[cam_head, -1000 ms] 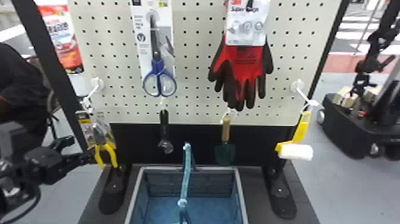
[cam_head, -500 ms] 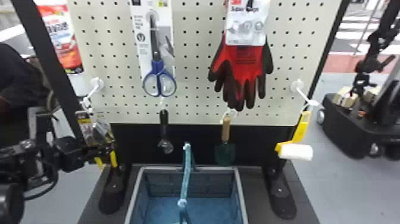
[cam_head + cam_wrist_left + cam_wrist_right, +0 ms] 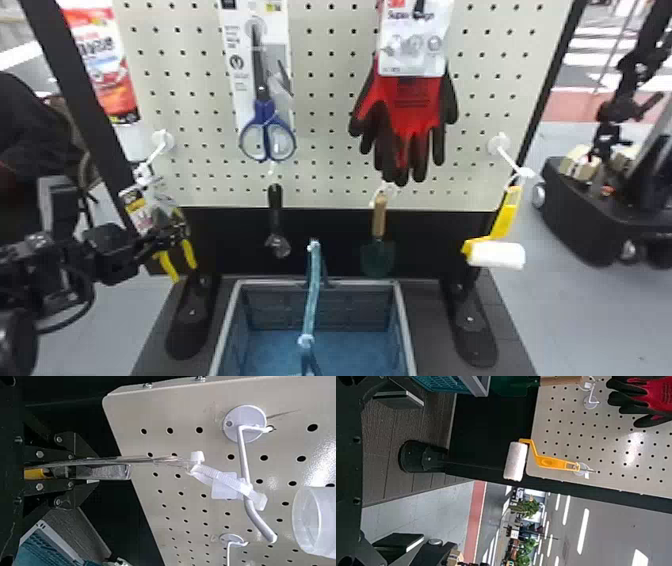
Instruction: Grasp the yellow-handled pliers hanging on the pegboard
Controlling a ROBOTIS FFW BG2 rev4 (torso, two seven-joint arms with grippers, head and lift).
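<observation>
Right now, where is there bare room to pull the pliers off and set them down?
Free: inside the blue basket, either side of its upright handle, and the grey floor right of the paint roller. Crowded: the pegboard at its left edge, where left gripper, pliers, hook and black post bunch.

Tight slot at the pliers (image 3: pixel 189 254): black frame post (image 3: pixel 75 85) is just to their left, stand foot (image 3: pixel 192 315) directly below. You've got open board between them and the wrench (image 3: pixel 276 235). The basket (image 3: pixel 231 320) sits lower, centre.
</observation>
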